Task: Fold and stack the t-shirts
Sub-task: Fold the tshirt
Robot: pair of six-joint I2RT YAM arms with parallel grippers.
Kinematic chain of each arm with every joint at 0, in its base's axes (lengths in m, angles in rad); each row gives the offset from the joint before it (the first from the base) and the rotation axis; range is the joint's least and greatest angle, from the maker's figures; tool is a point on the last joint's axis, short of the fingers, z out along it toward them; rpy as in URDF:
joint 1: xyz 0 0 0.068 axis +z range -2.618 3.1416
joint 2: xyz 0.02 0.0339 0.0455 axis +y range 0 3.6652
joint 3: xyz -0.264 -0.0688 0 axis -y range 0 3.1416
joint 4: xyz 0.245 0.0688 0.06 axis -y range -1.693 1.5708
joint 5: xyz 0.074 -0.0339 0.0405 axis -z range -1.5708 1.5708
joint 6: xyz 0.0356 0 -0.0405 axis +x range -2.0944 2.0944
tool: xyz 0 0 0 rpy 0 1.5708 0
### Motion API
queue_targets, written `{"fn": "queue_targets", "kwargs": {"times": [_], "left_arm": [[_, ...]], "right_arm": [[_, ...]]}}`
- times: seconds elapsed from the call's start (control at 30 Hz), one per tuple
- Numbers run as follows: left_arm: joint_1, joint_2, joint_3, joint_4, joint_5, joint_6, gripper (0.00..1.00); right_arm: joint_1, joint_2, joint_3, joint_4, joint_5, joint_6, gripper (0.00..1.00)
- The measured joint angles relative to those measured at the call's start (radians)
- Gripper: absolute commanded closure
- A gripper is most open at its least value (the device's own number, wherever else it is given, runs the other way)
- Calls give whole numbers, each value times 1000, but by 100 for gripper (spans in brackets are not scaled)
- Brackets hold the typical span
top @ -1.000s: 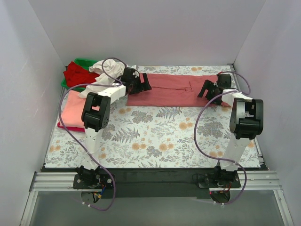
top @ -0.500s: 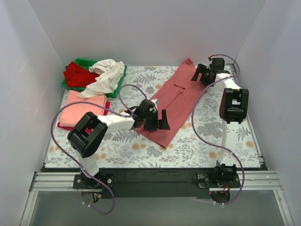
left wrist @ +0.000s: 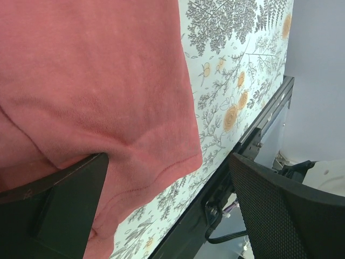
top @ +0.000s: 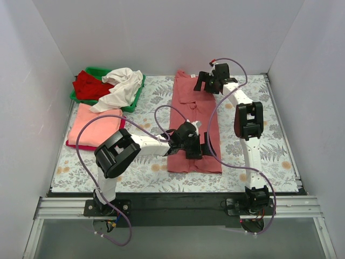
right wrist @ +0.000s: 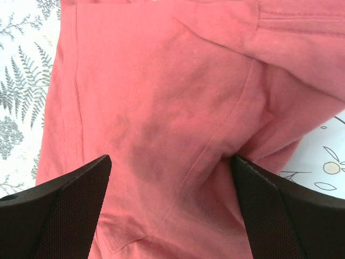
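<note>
The dusty-rose t-shirt (top: 195, 121) lies flat and lengthwise on the floral table cover, from the back edge toward the front. My left gripper (top: 198, 148) is low over its near end, jaws wide open. In the left wrist view the gripper (left wrist: 167, 159) spans the shirt's hem corner (left wrist: 161, 145), and cloth lies against the left finger (left wrist: 59, 205). My right gripper (top: 206, 82) is over the shirt's far end, jaws wide open. In the right wrist view it (right wrist: 171, 159) hovers above the cloth (right wrist: 161, 108). A folded salmon-pink shirt (top: 97, 127) lies on a red one (top: 70, 144) at the left.
A green bin (top: 136, 93) stands at the back left with a red shirt (top: 88, 85) and a cream-white shirt (top: 121, 86) spilling over its edge. The black front rail of the table (left wrist: 237, 162) is close to my left gripper. White walls enclose the table on three sides.
The dusty-rose shirt has swung from lying crosswise at the back to lying lengthwise in the middle. My left gripper moved to the front with its end; my right gripper moved to the back centre.
</note>
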Motion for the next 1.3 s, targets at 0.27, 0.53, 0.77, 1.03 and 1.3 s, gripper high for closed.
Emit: {"fn": "queue_targets", "kwargs": {"times": [0.27, 0.53, 0.77, 1.03, 1.3], "left_arm": [[-37, -4, 50, -86, -57, 34, 4], [-87, -230, 4, -167, -131, 123, 4], [-100, -566, -200, -214, -290, 101, 4], [-68, -811, -497, -401, -511, -27, 9], [-59, -742, -547, -399, -533, -85, 37]], "right_arm": [[6, -4, 0, 7, -13, 17, 2], [17, -263, -150, -38, 52, -14, 2], [21, -838, -619, 35, 158, -18, 2], [21, -1296, -1410, 50, 146, 84, 2], [27, -1513, -1675, -26, 52, 129, 5]]}}
